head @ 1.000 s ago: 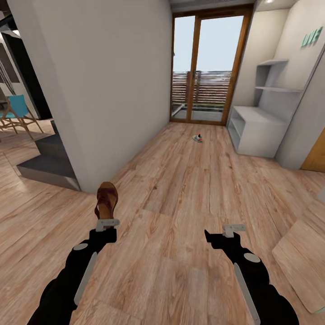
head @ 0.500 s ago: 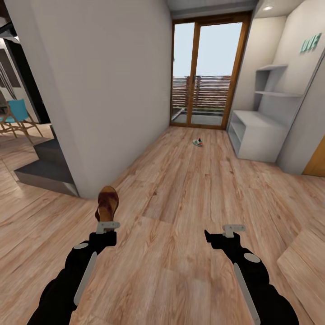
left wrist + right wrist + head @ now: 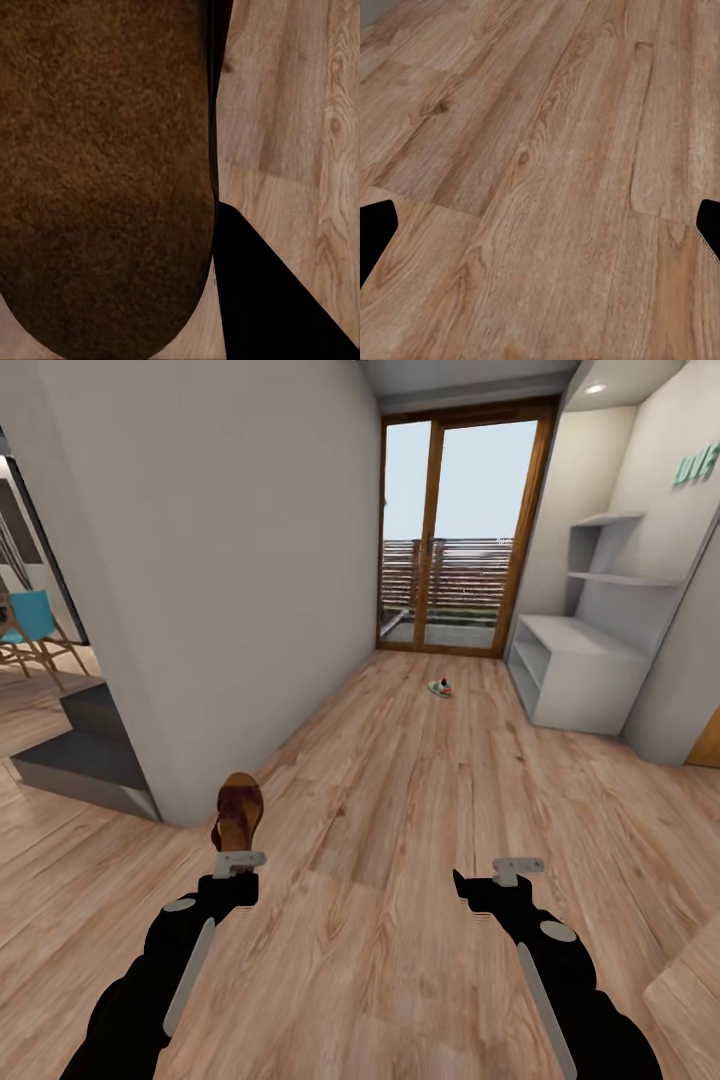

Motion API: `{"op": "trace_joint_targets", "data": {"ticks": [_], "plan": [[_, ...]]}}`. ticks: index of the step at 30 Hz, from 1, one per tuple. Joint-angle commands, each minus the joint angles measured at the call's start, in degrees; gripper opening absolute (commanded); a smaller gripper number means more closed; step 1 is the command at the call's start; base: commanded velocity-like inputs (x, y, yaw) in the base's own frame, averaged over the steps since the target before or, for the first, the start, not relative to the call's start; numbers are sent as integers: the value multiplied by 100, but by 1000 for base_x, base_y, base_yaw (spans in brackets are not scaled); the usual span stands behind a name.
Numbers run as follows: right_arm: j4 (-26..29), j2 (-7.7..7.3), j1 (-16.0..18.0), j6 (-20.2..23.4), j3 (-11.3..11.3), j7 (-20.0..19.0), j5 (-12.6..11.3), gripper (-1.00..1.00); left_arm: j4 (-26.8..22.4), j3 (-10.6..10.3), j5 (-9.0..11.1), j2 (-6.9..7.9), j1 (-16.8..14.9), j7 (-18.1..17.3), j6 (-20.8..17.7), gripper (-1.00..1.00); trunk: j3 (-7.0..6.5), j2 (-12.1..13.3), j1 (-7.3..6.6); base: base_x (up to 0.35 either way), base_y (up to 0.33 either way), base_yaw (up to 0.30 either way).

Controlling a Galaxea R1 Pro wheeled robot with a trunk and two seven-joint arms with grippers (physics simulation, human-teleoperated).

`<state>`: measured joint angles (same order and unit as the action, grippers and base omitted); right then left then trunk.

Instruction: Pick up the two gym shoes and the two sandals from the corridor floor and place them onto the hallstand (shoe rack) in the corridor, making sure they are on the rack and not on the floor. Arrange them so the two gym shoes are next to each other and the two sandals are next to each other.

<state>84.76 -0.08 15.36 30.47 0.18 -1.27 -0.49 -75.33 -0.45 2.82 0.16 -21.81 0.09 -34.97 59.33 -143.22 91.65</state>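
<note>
Robot in the corridor, one sandal carried in the left gripper, one gym shoe far ahead on the floor.

The floor (image 3: 420,780) of wood planks runs to a glass door (image 3: 455,530). One hallstand (image 3: 580,660) stands along the right wall near that door, its tiers and two upper shelves bare. One gym shoe (image 3: 440,687) lies on the floor well ahead, left of the hallstand and apart from it. One sandal (image 3: 238,810) is held above the floor by the left gripper (image 3: 238,860), whose jaws are clenched on its heel end; its brown sole (image 3: 105,172) shows close up in the left wrist view. The right gripper (image 3: 517,868) hangs over bare planks, jaws released, its two fingertips (image 3: 376,225) spread wide apart.
</note>
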Motion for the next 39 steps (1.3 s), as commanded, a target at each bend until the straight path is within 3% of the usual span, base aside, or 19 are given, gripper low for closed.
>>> {"op": "trace_joint_targets", "data": {"ticks": [1,12,30,39], "plan": [[6,-1,2,29,-1,-13,-3,100,-8,-1,8,2,-4,-18,-35,-100,-4,-2,3,343,-117,0],[6,-1,3,29,-1,-13,-3,100,-8,-5,13,2,-5,-18,-27,-100,-83,-2,3,342,-148,0],[5,-1,2,29,-1,-13,-3,100,1,-8,17,-6,-1,-18,-27,-100,-90,-2,3,341,-142,0],[4,-1,4,29,-1,-13,-2,100,1,-8,25,-15,-3,-18,-27,-100,-90,-2,3,343,-100,-173]]}}
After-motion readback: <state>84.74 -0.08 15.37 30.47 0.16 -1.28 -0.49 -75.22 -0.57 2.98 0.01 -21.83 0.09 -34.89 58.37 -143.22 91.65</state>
